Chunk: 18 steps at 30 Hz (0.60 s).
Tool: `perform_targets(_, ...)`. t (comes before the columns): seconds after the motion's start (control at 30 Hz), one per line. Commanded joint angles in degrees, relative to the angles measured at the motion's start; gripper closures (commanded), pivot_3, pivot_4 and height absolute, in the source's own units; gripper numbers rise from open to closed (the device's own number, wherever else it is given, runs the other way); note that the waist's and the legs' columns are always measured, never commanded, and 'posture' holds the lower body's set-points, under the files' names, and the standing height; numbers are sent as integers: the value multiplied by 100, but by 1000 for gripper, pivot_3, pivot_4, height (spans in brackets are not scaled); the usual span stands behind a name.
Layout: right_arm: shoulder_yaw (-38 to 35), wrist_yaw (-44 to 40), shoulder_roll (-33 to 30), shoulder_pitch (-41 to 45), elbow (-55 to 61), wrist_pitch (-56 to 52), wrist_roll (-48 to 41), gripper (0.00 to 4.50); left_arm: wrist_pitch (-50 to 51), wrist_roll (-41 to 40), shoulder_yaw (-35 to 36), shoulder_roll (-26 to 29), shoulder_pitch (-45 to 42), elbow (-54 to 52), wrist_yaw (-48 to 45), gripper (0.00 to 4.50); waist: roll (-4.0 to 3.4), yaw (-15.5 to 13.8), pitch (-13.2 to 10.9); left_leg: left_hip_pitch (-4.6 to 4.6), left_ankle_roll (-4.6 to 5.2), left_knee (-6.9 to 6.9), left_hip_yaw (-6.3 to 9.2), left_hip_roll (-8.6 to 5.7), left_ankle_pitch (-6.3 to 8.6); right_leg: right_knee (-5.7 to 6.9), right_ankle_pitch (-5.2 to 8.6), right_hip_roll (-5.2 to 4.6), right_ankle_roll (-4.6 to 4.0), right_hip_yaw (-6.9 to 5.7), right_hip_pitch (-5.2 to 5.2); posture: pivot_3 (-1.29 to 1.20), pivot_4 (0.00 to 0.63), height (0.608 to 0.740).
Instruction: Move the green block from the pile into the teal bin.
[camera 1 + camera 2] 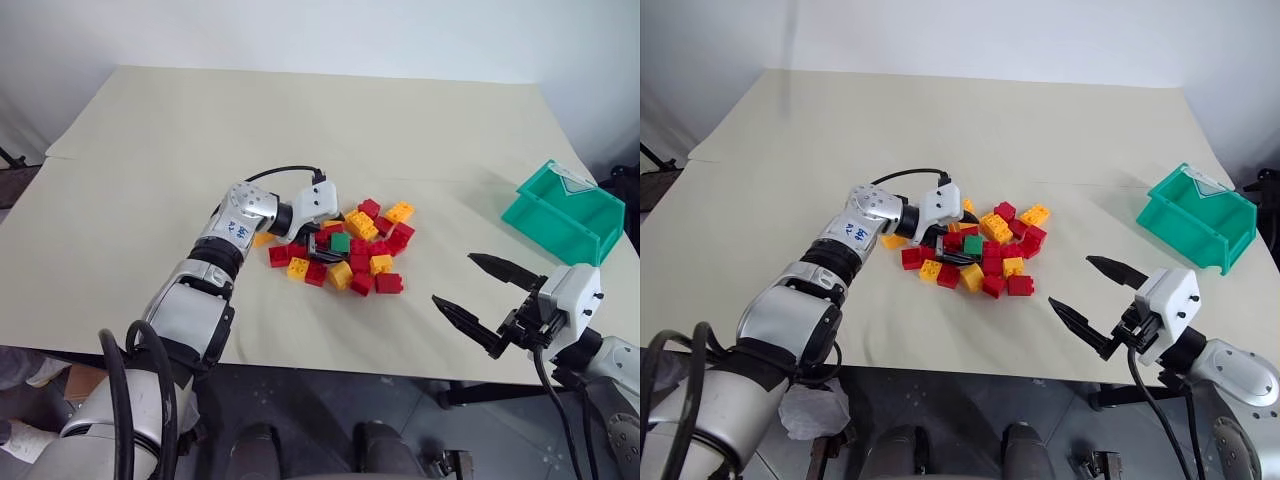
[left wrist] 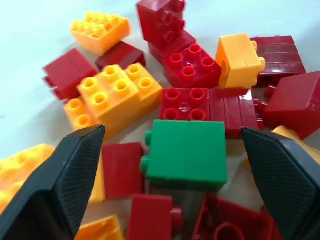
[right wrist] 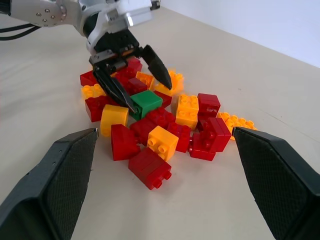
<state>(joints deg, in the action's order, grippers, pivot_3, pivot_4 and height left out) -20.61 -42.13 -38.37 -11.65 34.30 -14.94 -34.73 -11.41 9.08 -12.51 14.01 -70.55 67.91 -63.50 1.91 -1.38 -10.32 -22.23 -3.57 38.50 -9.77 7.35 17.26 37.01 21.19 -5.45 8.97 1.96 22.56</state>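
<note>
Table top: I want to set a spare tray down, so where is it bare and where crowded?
Bare: the far half of the table behind the pile, and the strip between the pile and the teal bin. Crowded: the pile itself, where the open left claw straddles the green block.

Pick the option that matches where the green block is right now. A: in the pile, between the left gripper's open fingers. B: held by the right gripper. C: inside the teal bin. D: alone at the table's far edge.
A: the green block lies among the red and yellow bricks of the pile, with the left gripper open astride it; the teal bin stands apart from it.
</note>
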Motion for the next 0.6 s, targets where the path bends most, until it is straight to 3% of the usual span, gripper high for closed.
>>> perform_targets(0.03, -118, 61, 28, 26, 225, 6, -110, 0, 27, 177, -122, -42, -145, 52, 42, 28, 0, -2, 0, 0, 0, 0, 0, 0, 0, 0, 0, 0, 0, 0, 0, 0, 150, 740)
perform_targets(0.17, -125, 85, 33, 43, 231, -2, -118, 0, 254, 247, -146, -99, -233, 138, 101, 28, 0, -10, 0, -1, 0, 0, 0, 0, 0, 0, 0, 0, 0, 0, -1, 0, 150, 740)
perform_targets(0.3, -130, 90, 47, 34, 219, 13, -114, 0, 312, 218, -101, -117, -261, 133, 48, 918, 0, -3, 0, 0, 0, 0, 0, 0, 0, 0, 0, 0, 0, 0, -1, 0, 150, 740)
perform_targets(0.47, -135, 73, 79, -9, 197, 54, -79, 0, 279, 112, 7, -74, -303, 100, -212, 2395, 0, -4, 0, 0, 0, 0, 0, 0, 0, 0, 0, 0, 0, 0, -1, 0, 150, 740)
perform_targets(0.6, -175, 44, 94, -68, 183, 85, -59, 0, 197, -45, 202, -30, -417, 93, -409, 2421, 0, -6, 0, -1, 0, 0, 0, 0, 0, 0, 0, 0, 0, 0, 0, 0, 150, 740)
